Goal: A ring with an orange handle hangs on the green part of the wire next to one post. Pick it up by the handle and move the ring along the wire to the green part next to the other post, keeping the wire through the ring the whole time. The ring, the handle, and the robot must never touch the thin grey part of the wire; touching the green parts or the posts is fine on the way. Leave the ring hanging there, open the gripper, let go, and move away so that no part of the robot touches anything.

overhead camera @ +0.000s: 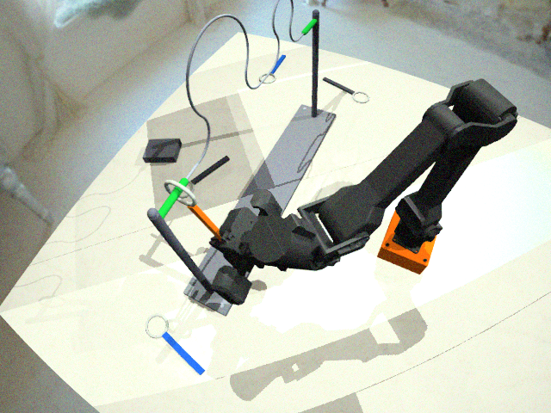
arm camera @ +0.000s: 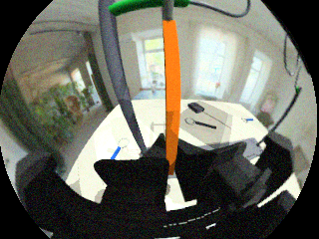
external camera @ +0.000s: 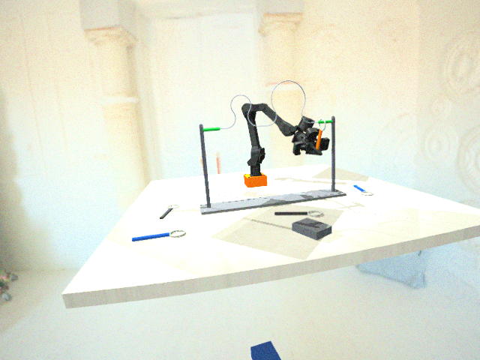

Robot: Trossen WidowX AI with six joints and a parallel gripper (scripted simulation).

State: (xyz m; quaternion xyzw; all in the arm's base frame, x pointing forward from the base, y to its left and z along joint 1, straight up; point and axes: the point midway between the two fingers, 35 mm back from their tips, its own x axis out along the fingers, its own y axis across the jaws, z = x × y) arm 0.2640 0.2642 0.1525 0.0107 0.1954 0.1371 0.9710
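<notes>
The ring (overhead camera: 193, 198) (arm camera: 168, 10) is around the green part (overhead camera: 167, 206) (external camera: 328, 121) (arm camera: 135, 5) beside the near post (overhead camera: 180, 247) (external camera: 333, 154) (arm camera: 120, 75), near that green part's wire-side end. Its orange handle (overhead camera: 205, 222) (external camera: 319, 138) (arm camera: 171, 90) slopes down to my gripper (overhead camera: 219, 240) (external camera: 317, 148) (arm camera: 163, 135), which is shut on the handle's lower end. The thin grey wire (overhead camera: 187, 75) (external camera: 288, 80) loops to the other green part (overhead camera: 309, 27) (external camera: 211, 129) at the far post (overhead camera: 315, 66) (external camera: 204, 166). Whether the ring touches the green part is too small to tell.
The gripper body is close to the near post in the top view. Both posts stand on a grey base plate (overhead camera: 284, 164) (external camera: 247, 202). A dark block (overhead camera: 162, 151) (external camera: 311, 228) and several loose rings with blue (overhead camera: 182, 353) or black (overhead camera: 211, 169) handles lie on the table.
</notes>
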